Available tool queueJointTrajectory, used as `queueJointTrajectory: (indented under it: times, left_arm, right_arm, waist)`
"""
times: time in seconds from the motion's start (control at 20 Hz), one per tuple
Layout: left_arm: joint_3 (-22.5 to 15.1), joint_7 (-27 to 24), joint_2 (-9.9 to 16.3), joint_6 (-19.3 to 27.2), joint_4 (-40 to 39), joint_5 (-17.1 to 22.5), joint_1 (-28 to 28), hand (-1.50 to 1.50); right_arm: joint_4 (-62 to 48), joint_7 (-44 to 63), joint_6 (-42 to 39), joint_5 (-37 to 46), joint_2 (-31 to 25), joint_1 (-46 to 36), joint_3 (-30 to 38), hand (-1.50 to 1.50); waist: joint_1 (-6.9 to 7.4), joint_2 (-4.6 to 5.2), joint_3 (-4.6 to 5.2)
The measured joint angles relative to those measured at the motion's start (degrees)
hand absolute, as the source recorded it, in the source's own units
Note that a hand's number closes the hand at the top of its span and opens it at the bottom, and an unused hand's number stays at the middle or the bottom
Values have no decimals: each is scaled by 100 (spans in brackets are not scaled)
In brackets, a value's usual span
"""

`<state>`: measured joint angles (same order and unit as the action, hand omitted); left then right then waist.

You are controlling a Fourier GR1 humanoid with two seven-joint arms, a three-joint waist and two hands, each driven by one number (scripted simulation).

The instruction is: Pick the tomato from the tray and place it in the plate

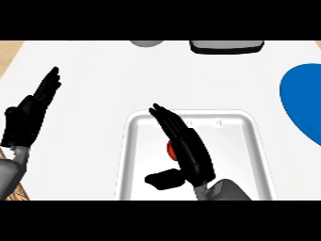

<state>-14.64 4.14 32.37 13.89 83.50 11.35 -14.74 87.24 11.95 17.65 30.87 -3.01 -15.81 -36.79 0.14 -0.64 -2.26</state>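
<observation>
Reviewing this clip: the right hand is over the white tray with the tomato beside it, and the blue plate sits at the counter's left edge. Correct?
Not quite. The head view shows the blue plate at the counter's right edge, not the left. The rest holds: the right hand is over the white tray, the tomato beside it.

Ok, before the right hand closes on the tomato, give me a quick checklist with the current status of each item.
1. Tomato in the tray: ok, partly hidden.
2. Right hand over the tray, beside the tomato: ok.
3. Right hand fingers straight, thumb apart, ready to close: ok.
4. Fingers touching the tomato: cannot tell.
5. Blue plate at the right, its visible part bare: ok.
6. Left hand resting open at the left, away from the tray: ok.
</observation>
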Motion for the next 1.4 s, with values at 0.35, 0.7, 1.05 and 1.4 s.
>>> queueJointTrajectory:
  times: [0.35, 0.7, 1.05, 1.4]
  left_arm:
    - [-102, 48, 101, 128, 89, 217, 82, 0]
    - [-227, 55, 191, 264, 76, 383, 62, 0]
    - [-346, -138, 89, 353, -107, 447, 37, 0]
    - [-501, -183, 18, 414, -145, 435, -28, 0]
  right_arm:
    - [632, 1213, -599, 814, -295, -404, -57, -150]
    - [1099, 2948, -2408, 756, -518, -923, -67, -150]
    - [1337, 4090, -3600, 365, -323, -1247, 113, -150]
    - [985, 4064, -3941, 139, -269, -1373, 410, -150]
  waist:
    - [-91, -30, 30]
    - [-119, -20, 53]
    - [-60, 16, 70]
    - [-3, 30, 56]
